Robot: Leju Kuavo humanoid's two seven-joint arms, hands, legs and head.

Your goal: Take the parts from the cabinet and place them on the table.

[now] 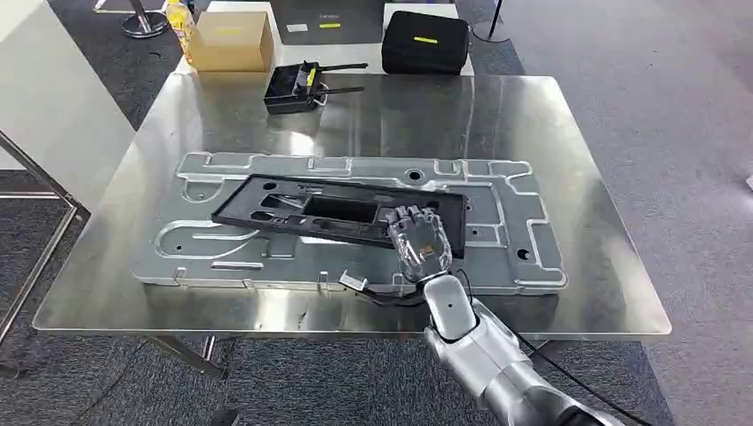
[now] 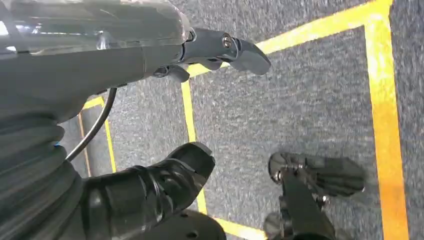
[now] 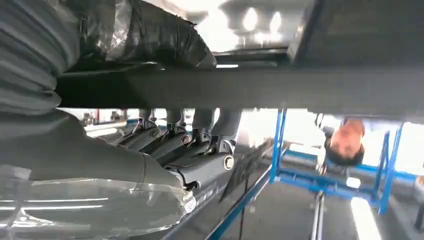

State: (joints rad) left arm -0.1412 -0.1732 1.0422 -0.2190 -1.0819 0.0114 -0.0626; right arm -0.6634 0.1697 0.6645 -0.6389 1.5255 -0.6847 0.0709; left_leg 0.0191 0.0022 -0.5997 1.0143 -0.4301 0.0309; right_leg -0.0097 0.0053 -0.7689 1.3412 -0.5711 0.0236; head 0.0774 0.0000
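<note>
- The shiny metal table [image 1: 568, 133] holds the big flat grey metal plate [image 1: 524, 222].
- The long black plastic frame [image 1: 266, 200] lies on that plate.
- The right hand [image 1: 420, 240] grips the frame's right end.
- A small black tray [image 1: 289, 89] sits behind the plate.
- A brown cardboard box [image 1: 231, 40] is behind the tray to the left, a black soft case [image 1: 424, 42] to the right.

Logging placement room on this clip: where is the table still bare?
Bare metal flanks the grey panel: table right side, left edge, and the strip before the small black part. The middle is crowded: black frame on the panel, right hand gripping it.
</note>
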